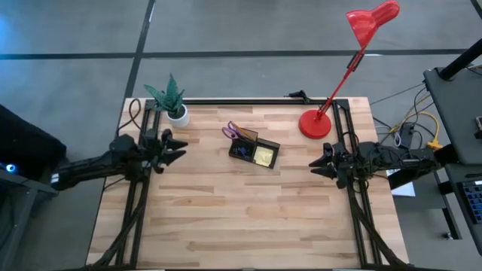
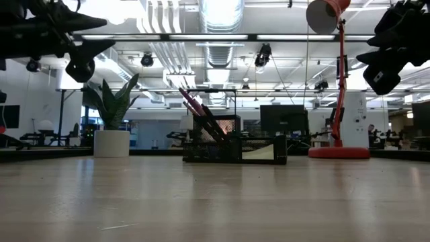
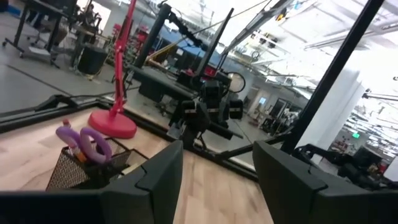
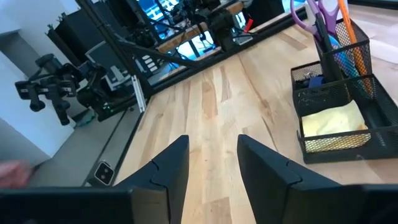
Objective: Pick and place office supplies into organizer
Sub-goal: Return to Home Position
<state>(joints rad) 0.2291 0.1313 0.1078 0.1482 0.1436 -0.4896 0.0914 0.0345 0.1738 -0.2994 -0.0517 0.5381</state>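
Observation:
The black mesh organizer (image 1: 254, 152) stands near the table's middle, toward its far edge. Purple-handled scissors (image 1: 233, 132) and pencils (image 4: 348, 38) stick up out of its taller section, and the yellow sticky-note pad (image 4: 329, 125) lies in a lower compartment. My left gripper (image 1: 178, 148) hovers open above the table to the organizer's left. My right gripper (image 1: 315, 162) hovers open to its right. Both hang well above the tabletop in the low view and hold nothing.
A white pot with a green plant (image 1: 174, 105) stands at the far left. A red desk lamp (image 1: 315, 123) has its base at the far right. Bare wood (image 1: 248, 218) stretches across the table's near half.

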